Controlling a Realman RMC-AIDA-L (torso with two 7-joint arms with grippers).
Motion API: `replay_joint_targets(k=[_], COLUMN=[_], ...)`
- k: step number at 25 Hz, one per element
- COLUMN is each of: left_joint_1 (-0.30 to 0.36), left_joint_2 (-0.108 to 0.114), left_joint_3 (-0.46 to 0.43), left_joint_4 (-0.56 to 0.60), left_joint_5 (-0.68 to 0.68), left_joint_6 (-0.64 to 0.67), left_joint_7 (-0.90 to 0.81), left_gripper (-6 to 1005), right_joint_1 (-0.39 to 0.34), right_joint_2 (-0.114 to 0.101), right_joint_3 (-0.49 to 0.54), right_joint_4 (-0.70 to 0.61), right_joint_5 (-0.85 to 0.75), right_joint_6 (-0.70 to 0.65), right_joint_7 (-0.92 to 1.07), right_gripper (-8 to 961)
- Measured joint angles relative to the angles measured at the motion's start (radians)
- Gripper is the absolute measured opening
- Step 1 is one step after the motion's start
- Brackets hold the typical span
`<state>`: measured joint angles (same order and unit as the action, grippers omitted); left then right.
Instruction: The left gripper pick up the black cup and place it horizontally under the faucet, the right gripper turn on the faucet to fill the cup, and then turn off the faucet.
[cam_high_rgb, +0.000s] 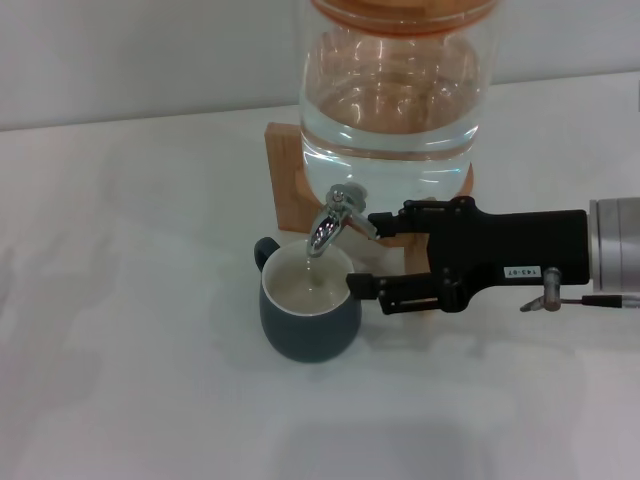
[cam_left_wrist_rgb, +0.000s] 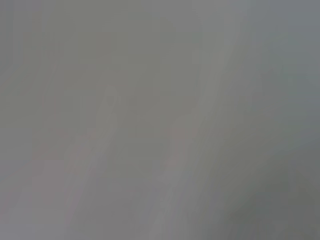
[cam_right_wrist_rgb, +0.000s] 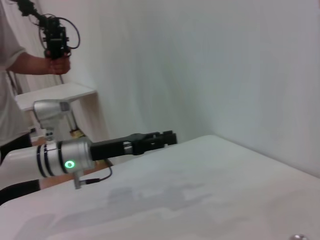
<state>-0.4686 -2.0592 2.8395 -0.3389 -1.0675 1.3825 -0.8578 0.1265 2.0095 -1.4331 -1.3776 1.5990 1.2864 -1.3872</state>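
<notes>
The right gripper (cam_high_rgb: 362, 252), black and boxy with a silver-grey wrist, reaches in from the right with its fingers spread, the upper fingertip at the lever of the shiny chrome faucet (cam_high_rgb: 334, 215). The squat slate-black ceramic cup (cam_high_rgb: 308, 310) stands upright on the white table (cam_high_rgb: 120, 330) directly beneath the spout, holding water. Behind rises the glass water dispenser (cam_high_rgb: 395, 95) on its wooden stand (cam_high_rgb: 285, 175).

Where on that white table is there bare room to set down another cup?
The white table is bare left of the squat dark slate cup and along the near edge in front of it. It is crowded at the middle: the cup sits under the chrome faucet of the glass water dispenser, and the right gripper reaches in from the right beside it.
</notes>
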Motion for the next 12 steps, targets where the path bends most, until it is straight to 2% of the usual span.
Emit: replay_joint_targets(k=[12], left_joint_1=[0.002], left_joint_2=[-0.002], left_joint_3=[0.000], left_joint_4=[-0.001], left_joint_5=[0.000], left_joint_6=[-0.001], left_joint_7=[0.000], left_gripper=[531], right_joint_1=[-0.003], right_joint_2=[0.000], right_joint_3=[-0.018], right_joint_4=[-0.015], right_joint_5=[0.008], right_joint_6=[0.004], right_joint_7=[0.002], right_gripper=[791])
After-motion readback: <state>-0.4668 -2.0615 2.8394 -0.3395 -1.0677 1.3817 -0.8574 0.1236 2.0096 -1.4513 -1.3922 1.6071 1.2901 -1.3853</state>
